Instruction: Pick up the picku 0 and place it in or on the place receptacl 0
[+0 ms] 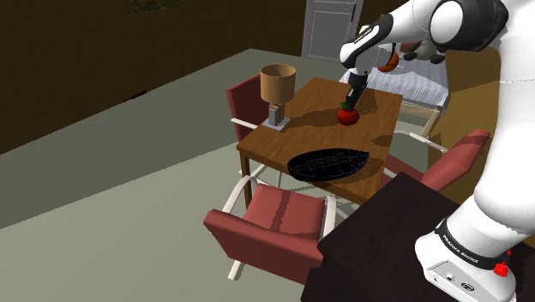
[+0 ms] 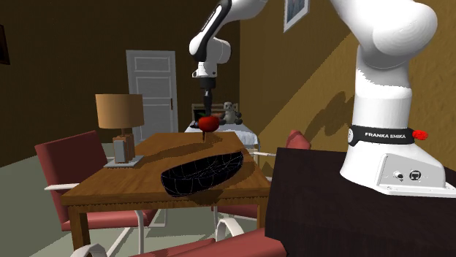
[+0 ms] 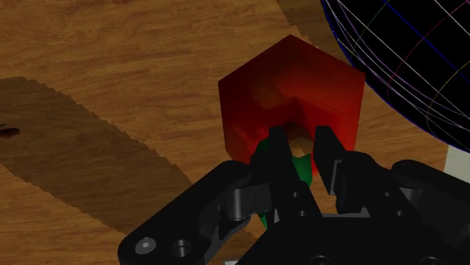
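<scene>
Toward desk's (image 1: pixel 309 129) far edge: hand (image 3: pixel 301 134) narrowly pinching red fruit (image 3: pixel 286 75) top.
Black bowl (image 1: pixel 330 163): opposite edge.
Risk: shallow pinch slips; fruit drops short.

A: Black claw (image 1: pixel 350 105), clasping the red blocky fruit with green stem (image 1: pixel 347 115), hangs over the bare brown wooden tabletop (image 1: pixel 317 120).
B: Room toward the black wire-mesh bowl (image 1: pixel 309 167)?
A: Open wood between them. Bowl mouth faces up, uncovered.
B: Obstacles?
A: Lamp with tan shade and grey base (image 1: pixel 277 90), well apart toward the shoulder view's left. Red padded chairs (image 1: pixel 279 214) stand around the edges, one back rising above the surface.
</scene>
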Robot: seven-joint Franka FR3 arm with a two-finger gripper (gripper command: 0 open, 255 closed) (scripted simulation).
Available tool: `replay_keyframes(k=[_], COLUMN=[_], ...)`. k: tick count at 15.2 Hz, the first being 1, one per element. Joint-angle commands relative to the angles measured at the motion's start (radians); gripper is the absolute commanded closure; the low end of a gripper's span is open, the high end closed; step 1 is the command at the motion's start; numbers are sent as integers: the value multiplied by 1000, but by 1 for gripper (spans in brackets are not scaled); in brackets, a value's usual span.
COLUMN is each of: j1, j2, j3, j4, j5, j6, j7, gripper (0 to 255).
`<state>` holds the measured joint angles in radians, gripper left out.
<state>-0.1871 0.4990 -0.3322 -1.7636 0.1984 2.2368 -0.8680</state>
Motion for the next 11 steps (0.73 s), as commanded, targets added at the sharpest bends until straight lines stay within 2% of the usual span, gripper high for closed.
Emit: replay_keyframes(k=[1,11], j1=[36,208], j2=[-57,-352], j3=[-3,8], j4=[-72,-412], j5=[-17,-137], j6=[19,85], j7=[33,262], gripper=[255,255])
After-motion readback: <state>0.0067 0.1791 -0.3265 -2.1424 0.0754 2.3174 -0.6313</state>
